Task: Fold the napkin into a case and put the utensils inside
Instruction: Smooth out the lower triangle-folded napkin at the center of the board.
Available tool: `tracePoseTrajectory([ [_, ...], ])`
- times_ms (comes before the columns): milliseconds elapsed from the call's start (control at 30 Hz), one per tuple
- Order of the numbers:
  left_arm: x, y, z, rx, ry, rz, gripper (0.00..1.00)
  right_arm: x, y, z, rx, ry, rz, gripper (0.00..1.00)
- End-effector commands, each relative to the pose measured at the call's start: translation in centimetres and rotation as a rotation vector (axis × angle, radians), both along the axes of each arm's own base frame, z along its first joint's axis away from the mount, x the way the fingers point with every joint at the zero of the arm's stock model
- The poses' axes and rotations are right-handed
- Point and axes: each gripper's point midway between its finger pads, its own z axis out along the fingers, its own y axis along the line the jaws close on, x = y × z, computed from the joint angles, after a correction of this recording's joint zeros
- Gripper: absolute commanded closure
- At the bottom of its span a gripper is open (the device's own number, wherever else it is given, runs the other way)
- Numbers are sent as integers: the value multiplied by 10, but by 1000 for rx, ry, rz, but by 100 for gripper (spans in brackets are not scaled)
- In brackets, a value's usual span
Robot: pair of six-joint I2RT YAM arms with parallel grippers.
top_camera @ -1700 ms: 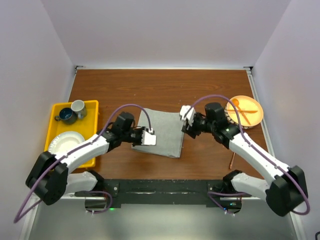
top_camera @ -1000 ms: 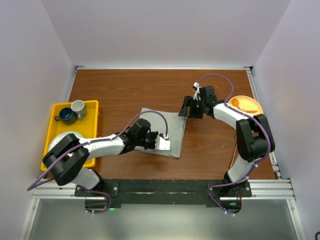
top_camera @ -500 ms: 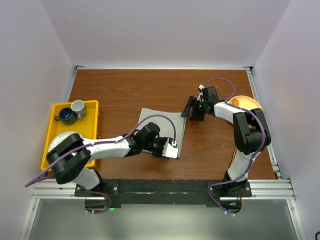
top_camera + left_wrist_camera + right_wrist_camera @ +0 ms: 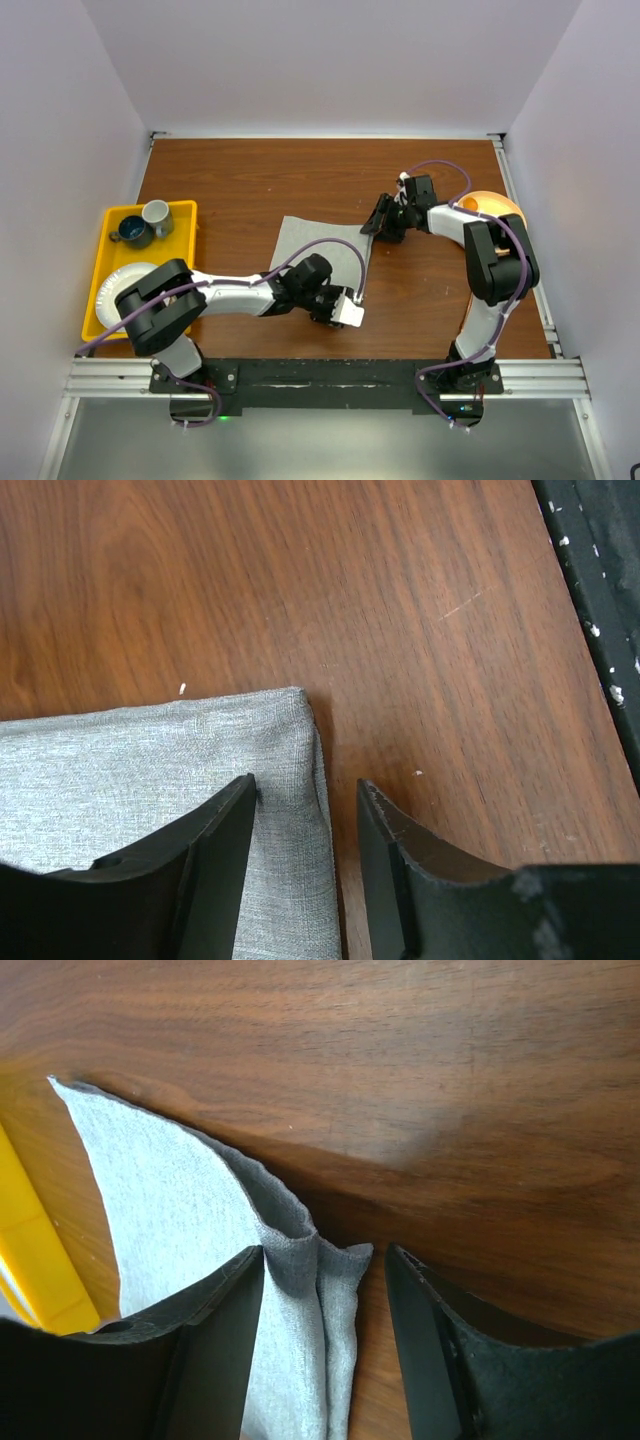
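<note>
You'll find no readable text, label, brand, number or sign on anything in these three views.

My left gripper (image 4: pixel 350 313) has slid to the right and toward me across the napkin (image 4: pixel 312 240), from its left part to its near right corner. The arm now lies stretched low along the cloth's near side. My fingers (image 4: pixel 215 830) stand apart astride that corner's edge, one over cloth, one over bare table (image 4: pixel 450 630). My right gripper (image 4: pixel 383 222) has shifted only a little, farther from me at the far right corner. Its arm has swung round: the elbow, earlier out over the near right, is drawn up and now covers most of the orange plate (image 4: pixel 505 207).
</note>
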Motion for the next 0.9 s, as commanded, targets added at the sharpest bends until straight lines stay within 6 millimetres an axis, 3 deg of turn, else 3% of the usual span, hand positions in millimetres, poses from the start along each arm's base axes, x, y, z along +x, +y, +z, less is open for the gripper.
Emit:
tracePoseTrajectory([
  [0, 5, -15, 12, -48, -29, -21, 55, 10, 7, 2, 24, -25, 15, 48],
  [100, 1, -13, 10, -40, -21, -33, 66, 15, 7, 1, 17, -37, 27, 54],
  [233, -3, -11, 11, -37, -5, -45, 85, 18, 7, 2, 12, -61, 44, 74],
  [400, -8, -7, 11, -22, 11, -55, 100, 23, 11, 11, 19, -123, 85, 92],
  [500, -11, -4, 11, -14, 27, -58, 100, 26, 10, 14, 9, -173, 114, 100],
  [700, -15, -4, 8, -1, 83, -22, 100, 29, 13, 14, 13, -256, 159, 100],
  [867, -21, -10, -1, 47, 141, 30, 100, 32, 9, 1, -43, -297, 217, 100],
])
